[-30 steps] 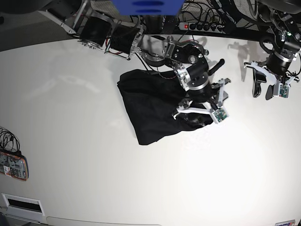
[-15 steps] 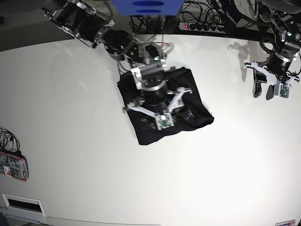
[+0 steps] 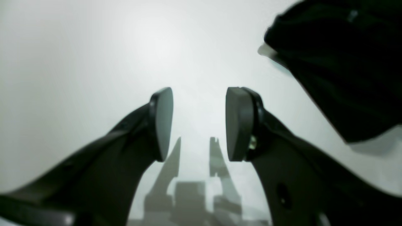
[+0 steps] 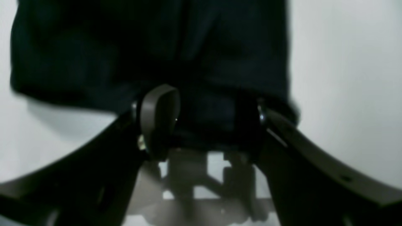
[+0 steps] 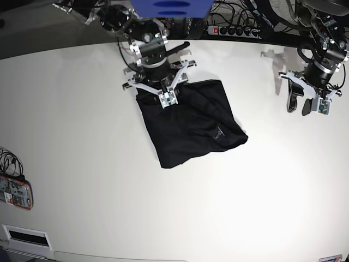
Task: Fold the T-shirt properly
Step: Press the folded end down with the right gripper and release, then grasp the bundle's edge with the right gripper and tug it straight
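T-shirt [image 5: 191, 123]: black, folded into a rough rectangle, desk [image 5: 98, 180] centre.
Right gripper [image 5: 156, 93]: at its 11 o'clock corner, fingers [image 4: 158, 121] apart, straddling the hem, unclamped.
Left gripper [image 5: 305, 101]: 3 o'clock, parted, empty.
Advice: pinch both layers squarely.
Room: bare desk toward 6 o'clock.

Right gripper [image 4: 205, 122] over the edge of the shirt [image 4: 150, 53]

The view is blurred. The black shirt fills the upper part of the frame, its near edge lying across the gap between the two dark fingers [image 4: 158, 117]. The fingers stand apart with cloth between them; whether they touch it cannot be told. The left pad shows grey, the right one is lost against the dark cloth. Pale table [image 4: 345, 78] shows to the right and lower left, with the gripper's shadow on it below.
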Tool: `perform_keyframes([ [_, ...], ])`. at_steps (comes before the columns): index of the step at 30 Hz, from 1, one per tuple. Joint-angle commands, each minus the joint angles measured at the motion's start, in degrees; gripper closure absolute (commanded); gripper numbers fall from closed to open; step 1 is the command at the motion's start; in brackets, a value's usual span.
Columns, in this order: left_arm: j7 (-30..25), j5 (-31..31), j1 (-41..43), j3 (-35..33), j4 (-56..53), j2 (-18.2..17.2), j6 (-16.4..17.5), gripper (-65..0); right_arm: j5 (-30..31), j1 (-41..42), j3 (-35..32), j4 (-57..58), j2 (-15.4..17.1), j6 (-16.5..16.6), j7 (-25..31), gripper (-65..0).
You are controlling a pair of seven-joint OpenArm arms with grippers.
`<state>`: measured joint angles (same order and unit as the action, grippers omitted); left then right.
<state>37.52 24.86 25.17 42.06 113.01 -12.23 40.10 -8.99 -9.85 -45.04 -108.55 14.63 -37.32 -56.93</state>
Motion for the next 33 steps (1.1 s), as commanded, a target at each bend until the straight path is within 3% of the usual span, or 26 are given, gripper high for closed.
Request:
perform_keyframes([
  [1, -1.4, 0.9, -0.1, 0.3, 0.8, -0.7, -0.1, -26.5, -0.8, 0.8, 0.2, -1.1, -0.1, -0.3, 1.6, -31.2],
  [23, -1.4, 1.0, 0.0, 0.4, 0.7, -0.7, -0.1, -26.5, -0.8, 6.7, -0.5, 3.9, -0.3, -0.3, 1.3, -31.2],
  [33, -1.4, 1.0, 0.3, 0.4, 0.8, -0.7, -0.1, -26.5, -0.8, 6.8, -6.2, 8.4, -0.3, -0.3, 1.3, -30.2],
])
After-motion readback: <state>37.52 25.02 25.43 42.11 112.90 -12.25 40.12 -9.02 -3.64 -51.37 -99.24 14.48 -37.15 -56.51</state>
